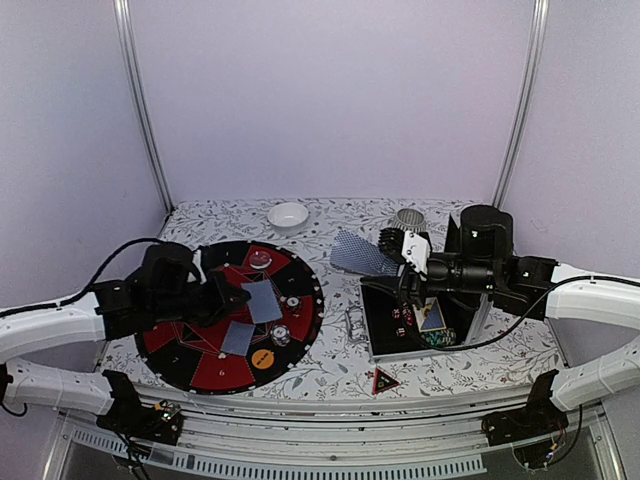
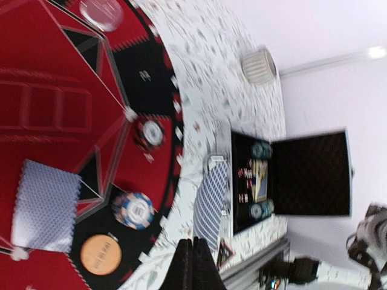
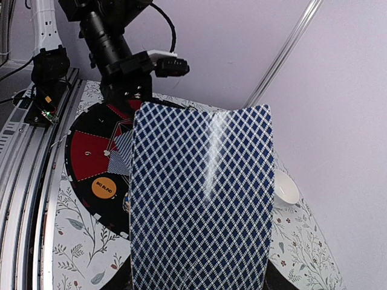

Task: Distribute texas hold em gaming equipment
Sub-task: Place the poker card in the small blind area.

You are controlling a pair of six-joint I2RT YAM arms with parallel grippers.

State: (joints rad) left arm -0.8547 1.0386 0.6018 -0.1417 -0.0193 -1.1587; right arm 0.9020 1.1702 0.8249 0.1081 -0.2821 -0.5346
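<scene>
Overhead view, read left to right. My left arm enters from the left edge with its forearm low and roughly level. My left gripper (image 1: 238, 297) hangs over the middle of the round red-and-black game mat (image 1: 190, 365). Its fingers (image 2: 183, 272) are pressed together with a card between them.

One face-down card lies on the mat, nearer me. An orange disc (image 1: 263, 358) sits by the mat's near rim, a striped chip (image 1: 281, 335) lies just beside it, and a clear disc (image 1: 260, 260) rests at the far side. A white bowl (image 1: 288, 214) and a ribbed cup (image 1: 408, 217) stand farther back on the flowered table (image 1: 330, 375).

My right arm comes in from the right with its wrist turned toward the mat. My right gripper (image 1: 393, 262) holds a deck of patterned cards by its sides, tilted in the air to the right of the mat. In the right wrist view, the patterned back of this deck (image 3: 199, 199) fills the middle of the frame. Below the gripper sits an open black case (image 1: 380, 338), and a red triangular marker (image 1: 385, 379) lies on the table in front of it.
</scene>
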